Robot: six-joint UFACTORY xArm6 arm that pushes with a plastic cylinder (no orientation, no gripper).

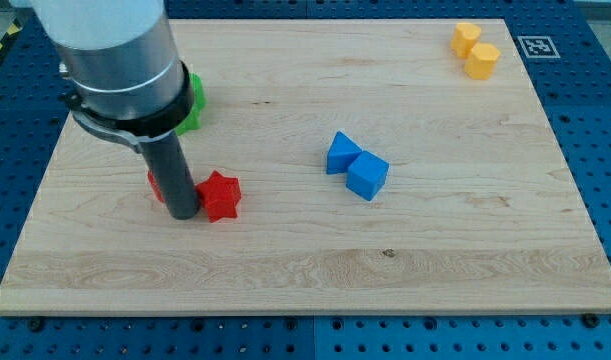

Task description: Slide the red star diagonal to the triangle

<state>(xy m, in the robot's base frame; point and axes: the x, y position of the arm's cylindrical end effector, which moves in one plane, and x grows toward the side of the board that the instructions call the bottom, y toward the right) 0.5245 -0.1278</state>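
My tip [184, 214] is resting on the wooden board [285, 270], pressed against the red star [221, 195] from the star's nine o'clock side; being a bare rod, it has nothing to open or close and is holding nothing, only touching. A second red block [155, 185], its shape mostly hidden, is peeking out behind the rod at the tip's ten o'clock. The star is sitting in the board's left half, well apart from the blue triangle [341, 153], which is lying at about two o'clock from it and touching a blue cube [367, 176] on its four o'clock side. A green block [192, 103] is showing partly behind the arm at twelve o'clock from the tip, and two yellow blocks [475, 50] are lying far off at the board's one o'clock corner.

As I judge it, contact is made but most of the travel is remaining: the star is needing a long push toward three o'clock before it is lying off a corner of the triangle.
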